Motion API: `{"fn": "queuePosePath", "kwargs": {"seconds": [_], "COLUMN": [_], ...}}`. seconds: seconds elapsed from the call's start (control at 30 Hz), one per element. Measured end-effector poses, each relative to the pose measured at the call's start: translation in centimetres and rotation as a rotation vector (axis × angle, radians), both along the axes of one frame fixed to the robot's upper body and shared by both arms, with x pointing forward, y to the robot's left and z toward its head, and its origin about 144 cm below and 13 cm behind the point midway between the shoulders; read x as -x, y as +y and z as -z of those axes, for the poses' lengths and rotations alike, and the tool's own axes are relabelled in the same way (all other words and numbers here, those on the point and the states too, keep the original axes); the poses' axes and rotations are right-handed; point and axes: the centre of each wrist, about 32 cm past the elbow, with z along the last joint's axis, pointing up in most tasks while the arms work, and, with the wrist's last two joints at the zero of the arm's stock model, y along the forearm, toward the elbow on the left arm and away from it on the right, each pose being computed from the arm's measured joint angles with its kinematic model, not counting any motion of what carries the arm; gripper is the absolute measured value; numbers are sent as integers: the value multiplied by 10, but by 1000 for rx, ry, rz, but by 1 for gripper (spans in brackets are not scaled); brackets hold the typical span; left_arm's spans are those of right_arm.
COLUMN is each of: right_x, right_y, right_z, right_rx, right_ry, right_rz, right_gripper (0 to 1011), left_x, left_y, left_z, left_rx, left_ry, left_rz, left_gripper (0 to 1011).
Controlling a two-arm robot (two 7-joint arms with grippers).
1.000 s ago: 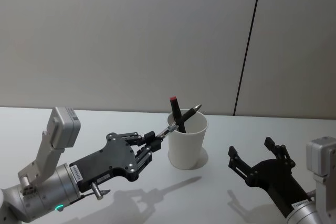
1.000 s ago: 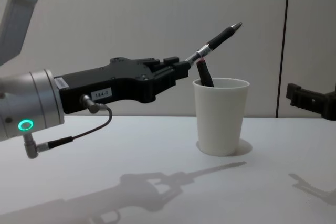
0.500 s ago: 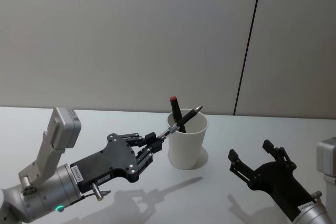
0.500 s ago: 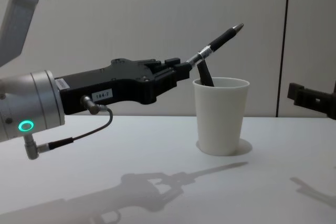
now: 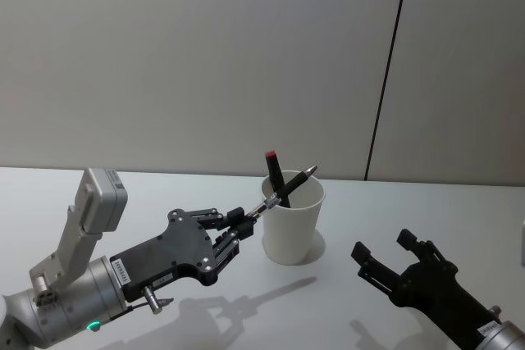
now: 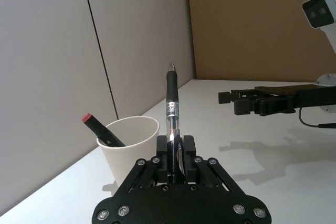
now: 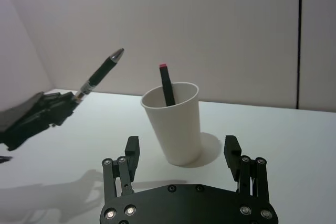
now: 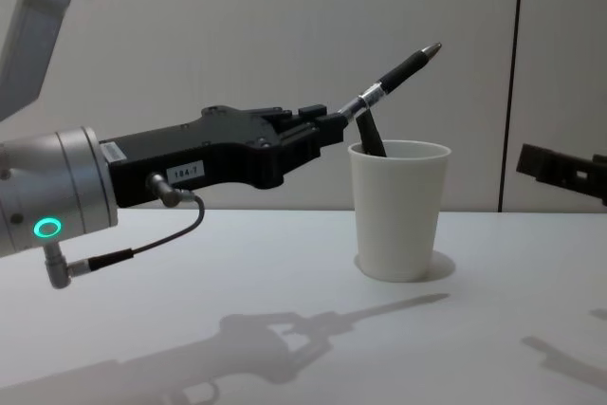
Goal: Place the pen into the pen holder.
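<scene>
Left tool (image 5: 246,219), clamped on the pen (image 5: 289,187) by its back end, holds it slanted tip-up near the rim of the cup (image 5: 291,231), not yet inside, so the next move calls for holding it still, while the right tool (image 5: 379,243) moves in open toward the cup and pen.

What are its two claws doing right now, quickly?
The left gripper: closed, holding the pen.
The right gripper: open, holding nothing.
</scene>
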Motion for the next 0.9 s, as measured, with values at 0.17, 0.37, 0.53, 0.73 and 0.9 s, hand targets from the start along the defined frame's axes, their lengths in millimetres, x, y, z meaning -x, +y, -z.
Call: {"fn": "queuePosePath", "kwargs": {"seconds": [0.17,0.37,0.53,0.73,0.9], "right_x": [-1,-7,-12,-21,-30], "right_y": [-3,-4,-3,1,6], "right_z": [-1,0,1,1,2], "right_rx": [-73,-167,-235,-309,-359], "right_ry": [40,91,128,163,184], "right_rz": [-53,-113,-155,-210,-256], "right_gripper": [1001,1001,1001,1001,1001], "left_x": [0,0,0,0,0], "left_y": [0,0,0,0,0], "left_z": [0,0,0,0,0], "left_rx": [0,0,0,0,0], "left_ry": [0,0,0,0,0], "left_rz": [0,0,0,0,0], "left_gripper": [180,180,180,180,180]}}
